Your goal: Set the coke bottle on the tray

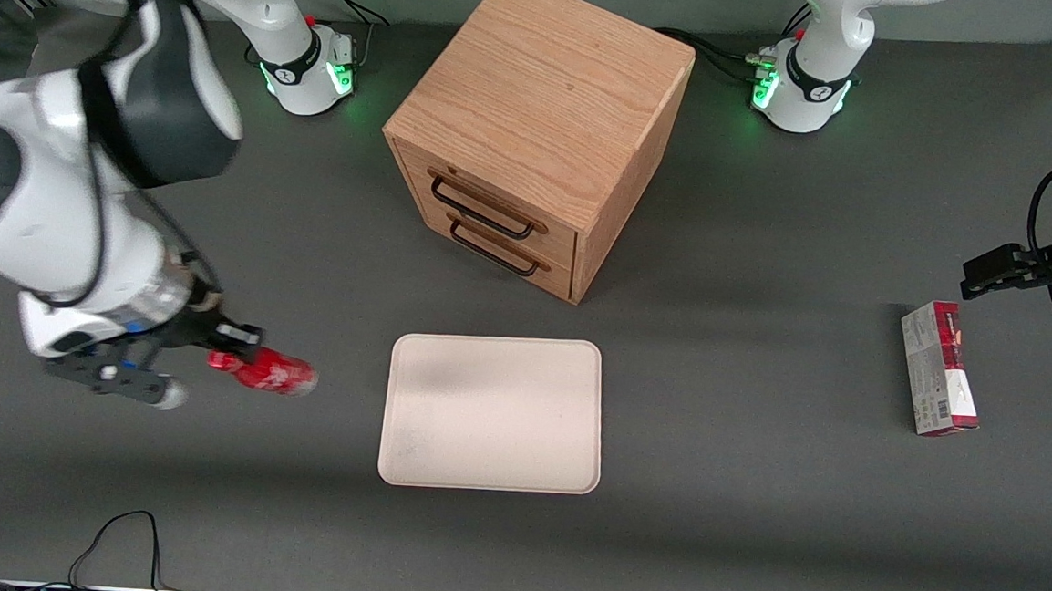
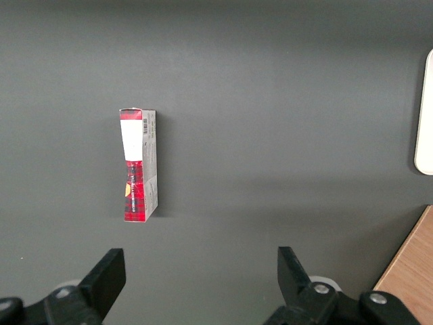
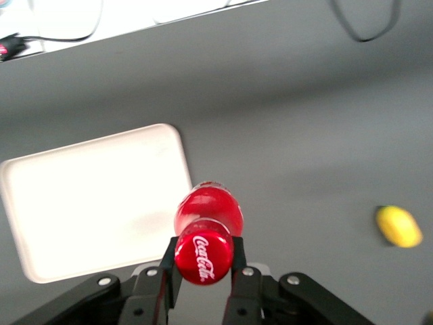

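Note:
The coke bottle [image 1: 267, 372] is small, glossy red with a red cap, and hangs upright in my right gripper [image 1: 232, 351], base pointing down at the table. The gripper is shut on it at the cap end and holds it above the table, beside the tray toward the working arm's end. In the right wrist view the cap with its white script [image 3: 203, 258] sits between the two black fingers [image 3: 170, 261], gripper [image 3: 203, 261]. The tray [image 1: 492, 412] is a flat cream-pink rectangle with nothing on it; it also shows in the right wrist view [image 3: 88, 203].
A wooden drawer cabinet [image 1: 536, 132] stands farther from the front camera than the tray. A red-and-grey carton [image 1: 939, 366] lies toward the parked arm's end, also in the left wrist view [image 2: 139, 164]. A yellow lemon-like object [image 3: 399, 226] lies on the table.

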### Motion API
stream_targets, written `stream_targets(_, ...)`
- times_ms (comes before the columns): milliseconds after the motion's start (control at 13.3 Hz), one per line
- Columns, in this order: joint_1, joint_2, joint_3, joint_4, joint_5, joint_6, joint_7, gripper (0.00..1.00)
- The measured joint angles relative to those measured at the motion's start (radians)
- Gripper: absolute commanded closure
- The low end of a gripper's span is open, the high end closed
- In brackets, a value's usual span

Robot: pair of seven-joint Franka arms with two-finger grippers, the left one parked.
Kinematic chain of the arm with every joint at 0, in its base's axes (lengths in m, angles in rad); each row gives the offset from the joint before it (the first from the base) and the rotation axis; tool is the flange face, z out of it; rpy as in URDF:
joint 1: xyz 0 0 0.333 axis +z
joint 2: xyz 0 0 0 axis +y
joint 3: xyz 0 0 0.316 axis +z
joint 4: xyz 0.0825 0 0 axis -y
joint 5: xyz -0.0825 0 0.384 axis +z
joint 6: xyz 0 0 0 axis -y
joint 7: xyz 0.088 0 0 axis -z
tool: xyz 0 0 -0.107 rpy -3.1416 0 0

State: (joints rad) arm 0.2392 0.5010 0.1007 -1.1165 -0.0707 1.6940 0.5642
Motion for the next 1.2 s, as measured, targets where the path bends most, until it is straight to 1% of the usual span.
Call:
stream_targets(225,0.085,0.065,0.007,-0.043,-0.007,0.134,0.075,1.00)
stream_targets(375,0.121,0.122,0.007,-0.078,-0.038,0.231,0.103,1.00)
stream_targets(525,0.133,0.191,0.007,-0.092,-0.073,0.308,0.105,1.00)
stream_targets(675,0.130,0.243,-0.004,-0.093,-0.103,0.351,0.077,1.00)
stream_targets(900,0.123,0.272,-0.023,-0.098,-0.112,0.394,0.048,1.00)
stream_targets(975,0.121,0.276,-0.026,-0.103,-0.112,0.414,0.047,0.39)
stream_targets(1050,0.120,0.278,-0.027,-0.107,-0.112,0.428,0.047,0.01)
stream_targets(1200,0.120,0.278,-0.027,-0.128,-0.112,0.475,0.047,0.00)
